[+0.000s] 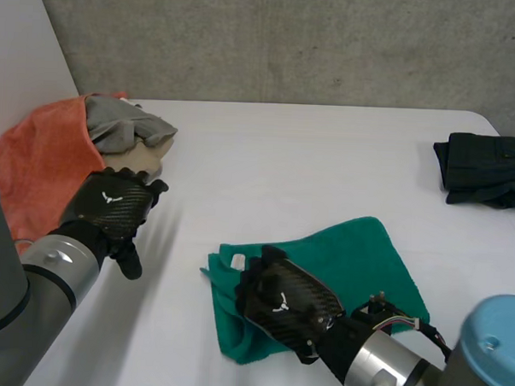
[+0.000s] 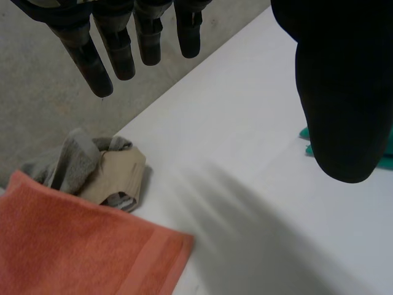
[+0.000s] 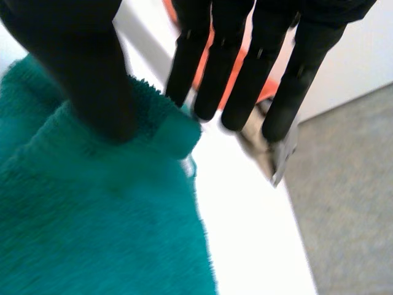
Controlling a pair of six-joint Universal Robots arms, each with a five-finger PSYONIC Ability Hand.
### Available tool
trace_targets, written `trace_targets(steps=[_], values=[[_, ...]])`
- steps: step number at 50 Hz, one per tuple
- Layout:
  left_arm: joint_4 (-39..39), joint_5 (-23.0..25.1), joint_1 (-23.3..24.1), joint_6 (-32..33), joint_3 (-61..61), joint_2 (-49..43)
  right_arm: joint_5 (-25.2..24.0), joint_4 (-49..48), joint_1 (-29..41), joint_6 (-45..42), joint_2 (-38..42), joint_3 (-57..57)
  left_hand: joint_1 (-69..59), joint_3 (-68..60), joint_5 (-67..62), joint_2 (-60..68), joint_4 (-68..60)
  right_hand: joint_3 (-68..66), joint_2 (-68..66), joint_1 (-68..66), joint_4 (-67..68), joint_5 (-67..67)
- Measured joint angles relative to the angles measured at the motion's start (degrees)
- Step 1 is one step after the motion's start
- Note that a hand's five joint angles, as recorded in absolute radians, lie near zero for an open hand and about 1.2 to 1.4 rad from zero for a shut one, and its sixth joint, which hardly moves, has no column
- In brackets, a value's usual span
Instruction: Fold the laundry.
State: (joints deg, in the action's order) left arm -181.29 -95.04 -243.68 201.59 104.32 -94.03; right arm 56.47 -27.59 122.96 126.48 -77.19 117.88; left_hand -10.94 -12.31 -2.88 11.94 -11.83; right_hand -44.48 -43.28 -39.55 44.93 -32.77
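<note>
Much remains: at the worktop's left the orange towel lies unfolded; green towel half-folded near centre; dark garment looks done; cloth heap waits. Right hand holds up the green towel's edge; left hand hovers relaxed, empty.

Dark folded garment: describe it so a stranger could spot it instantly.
Start at the white table and go to its far corner on the robot's right side. The dark folded garment lies there alone. It's the only near-black cloth, unlike the green towel.
</note>
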Motion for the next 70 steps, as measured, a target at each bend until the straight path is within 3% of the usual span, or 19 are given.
trace_targets(steps=[4,8,10,14,17,22,25,30,38,44,53,57,62,66,67,70], values=[[-0.84,0.00,1.36,0.05,-0.77,-0.44,6.05,2.61,0.13,4.32,0.47,-2.98,0.00,0.00,0.00,0.00,0.00,28.93,29.06,25.70,-29.10,27.90],[-1.58,0.00,2.77,0.02,-1.65,-0.58,8.92,3.44,-1.57,12.76,-1.88,-4.63,0.00,0.00,0.00,0.00,0.00,32.65,31.11,26.73,-32.74,30.47],[-2.50,-0.09,5.05,-0.26,-2.91,-0.45,10.16,4.22,-4.83,24.66,-6.08,-5.81,0.00,0.00,0.00,0.00,0.00,32.67,31.11,26.73,-32.87,30.47],[-3.45,-0.20,8.94,-1.08,-4.48,-0.12,9.79,7.70,-10.85,38.34,-11.74,-6.45,0.00,0.00,0.00,0.00,0.00,32.67,31.12,26.73,-32.87,30.47],[-4.08,-0.23,12.40,-1.85,-5.53,-0.18,8.86,12.04,-14.84,40.50,-13.48,-6.40,0.00,0.00,0.00,0.00,0.00,32.67,31.12,26.73,-32.87,30.47],[-4.98,-0.38,18.10,-2.62,-6.99,-1.74,7.48,20.02,-20.71,34.66,-13.41,-5.61,0.00,0.00,0.00,0.00,0.00,32.67,31.12,26.73,-32.87,30.47],[-5.22,-1.16,21.91,-2.60,-8.00,-5.21,7.18,25.00,-25.41,24.97,-11.05,-4.30,0.00,0.13,0.00,0.00,0.00,32.67,31.12,26.73,-32.87,30.47],[-4.93,-3.22,24.11,-2.44,-8.55,-10.31,6.66,28.05,-30.33,14.14,-6.66,-2.43,0.00,0.16,0.00,0.00,0.00,31.09,29.65,25.44,-31.79,29.35],[-3.19,-9.26,23.28,-2.40,-7.71,-17.14,6.08,21.88,-32.57,10.49,-1.18,-0.89,0.00,0.16,0.00,0.00,0.00,-18.86,-20.80,-21.60,17.90,-19.63],[-1.89,-11.55,21.59,-2.96,-5.65,-16.49,8.68,14.75,-29.01,12.85,-2.95,-1.00,0.00,0.16,0.00,0.00,0.00,-23.55,-24.38,-23.28,23.51,-24.73],[-0.96,-9.73,16.44,-6.67,-2.30,-5.17,14.59,6.19,-12.01,17.95,-12.01,-2.55,0.00,0.16,0.00,0.00,0.00,-23.57,-24.38,-23.28,23.69,-25.22],[-0.59,-8.32,12.32,-8.39,-1.15,0.04,12.74,3.74,-2.44,19.85,-12.12,-2.92,0.00,0.16,0.00,0.00,0.00,-23.63,-24.39,-23.28,23.72,-25.26],[-0.18,-5.72,5.66,-10.30,0.72,4.62,9.28,2.42,7.64,20.71,-6.39,-3.68,0.00,0.16,0.00,0.00,0.00,-23.71,-24.39,-23.28,23.72,-25.35],[0.01,-3.13,1.20,-11.70,2.22,6.03,10.49,4.19,11.72,20.14,0.76,-6.39,0.00,0.16,0.00,0.00,0.00,-11.41,-12.36,-16.52,10.98,-14.26],[0.03,-2.43,0.44,-12.08,2.53,6.10,12.05,5.23,12.06,20.48,2.46,-7.60,0.00,0.16,0.00,0.00,0.00,0.87,0.36,-4.09,-0.05,-1.83],[0.01,-1.27,-0.36,-12.74,2.90,5.94,15.28,6.91,11.84,22.41,4.43,-9.80,0.00,0.16,0.00,0.00,0.00,20.91,20.93,16.47,-20.25,19.13]])
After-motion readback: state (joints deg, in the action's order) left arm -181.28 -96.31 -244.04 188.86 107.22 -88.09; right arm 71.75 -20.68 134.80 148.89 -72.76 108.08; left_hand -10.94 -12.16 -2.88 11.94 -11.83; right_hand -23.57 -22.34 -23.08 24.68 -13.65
